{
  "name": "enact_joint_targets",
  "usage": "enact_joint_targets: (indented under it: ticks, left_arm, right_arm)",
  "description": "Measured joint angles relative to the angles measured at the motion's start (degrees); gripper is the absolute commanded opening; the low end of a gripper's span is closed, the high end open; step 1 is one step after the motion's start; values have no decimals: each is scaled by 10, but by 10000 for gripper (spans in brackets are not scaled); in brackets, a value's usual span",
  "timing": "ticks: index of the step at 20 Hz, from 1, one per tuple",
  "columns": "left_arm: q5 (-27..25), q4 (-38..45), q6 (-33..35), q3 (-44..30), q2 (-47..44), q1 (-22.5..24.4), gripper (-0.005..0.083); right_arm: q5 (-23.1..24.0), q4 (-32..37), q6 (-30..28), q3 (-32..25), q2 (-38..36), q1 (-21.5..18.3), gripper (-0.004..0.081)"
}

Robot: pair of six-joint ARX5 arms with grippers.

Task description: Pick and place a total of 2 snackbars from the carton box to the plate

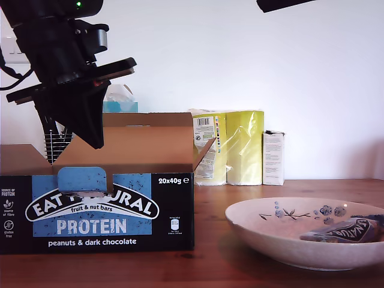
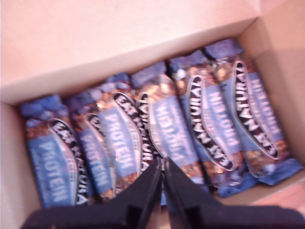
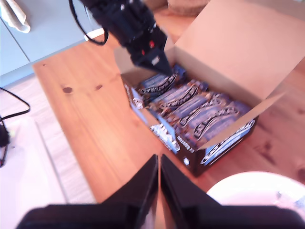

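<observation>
Below my first tool [image 2: 161, 168], snackbars [image 2: 162, 124] inside carton box [image 2: 95, 43].

The box [image 1: 96, 207] runs off the exterior view's left edge, and its front wall hides the bars inside from that camera. The plate [image 1: 264, 231] is cut by the exterior view's right edge, as is the bar [image 1: 342, 231] lying in it. My first gripper [image 1: 96, 141] covers part of the tissue box [image 1: 123, 102] behind. Both wrist views are soft with blur; the wrapper print on the bars [image 2: 162, 129] smears. In the second wrist view only a pale, washed-out arc of the plate shows.
</observation>
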Motion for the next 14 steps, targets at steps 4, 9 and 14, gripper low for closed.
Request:
enact_joint_targets:
  ticks: [4,9,14]
  left_arm:
    - [-25,6,-19,0,0,-1,447]
    - [-29,9,-27,0,19,2,447]
    - [-61,28,-31,0,91,2,444]
  right_arm:
    - [0,0,-15,0,0,0,-13]
    - [0,0,-24,0,0,0,-13]
    - [0,0,-28,0,0,0,-13]
